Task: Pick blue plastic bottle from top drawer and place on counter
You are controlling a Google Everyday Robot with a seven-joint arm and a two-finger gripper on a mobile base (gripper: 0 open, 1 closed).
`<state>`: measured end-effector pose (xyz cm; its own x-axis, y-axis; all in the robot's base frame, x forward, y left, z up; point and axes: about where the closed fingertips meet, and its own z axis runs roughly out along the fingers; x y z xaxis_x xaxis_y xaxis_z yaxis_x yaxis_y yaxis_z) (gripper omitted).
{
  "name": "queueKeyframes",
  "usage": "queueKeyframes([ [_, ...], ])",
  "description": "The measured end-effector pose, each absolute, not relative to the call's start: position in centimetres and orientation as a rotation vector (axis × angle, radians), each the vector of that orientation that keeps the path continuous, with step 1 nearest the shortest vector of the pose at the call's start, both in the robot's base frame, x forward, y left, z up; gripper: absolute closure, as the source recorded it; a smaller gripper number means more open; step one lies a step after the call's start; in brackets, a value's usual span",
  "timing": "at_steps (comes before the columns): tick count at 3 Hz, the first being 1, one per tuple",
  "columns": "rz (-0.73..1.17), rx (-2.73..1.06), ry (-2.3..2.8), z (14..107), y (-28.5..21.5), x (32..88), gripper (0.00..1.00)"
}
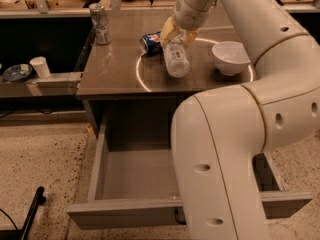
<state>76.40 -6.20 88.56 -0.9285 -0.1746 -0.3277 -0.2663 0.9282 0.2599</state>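
Camera view shows the tool (178, 37) clamped on the cap end of the bottle (176, 61), tilted low over the worktop (115, 69) beside the soda can (149, 43); light, slick, crushable plastic, probably best gripped mid-body.

The arm (235, 149) is showing a smooth, glossy cream-white shell, built of thick rounded tube sections that are narrowing toward the wrist. Small dark round holes are dotting the shell, two on the big near section and more along the upper links. A thin curved seam is running between the fat near segment and the link behind it. The wrist is wearing ringed cream collars with a darker groove. The end effector (176, 36) is sitting over the bench (115, 69), its stubby pale yellow fingers (167, 31) clamping the blue plastic bottle (176, 61).
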Motion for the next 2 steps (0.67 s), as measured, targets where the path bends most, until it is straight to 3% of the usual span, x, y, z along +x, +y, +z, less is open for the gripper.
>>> queueKeyframes([
  [2, 0.421, -0.342, 2.839, 87.15, -7.57, 75.13, 0.54],
])
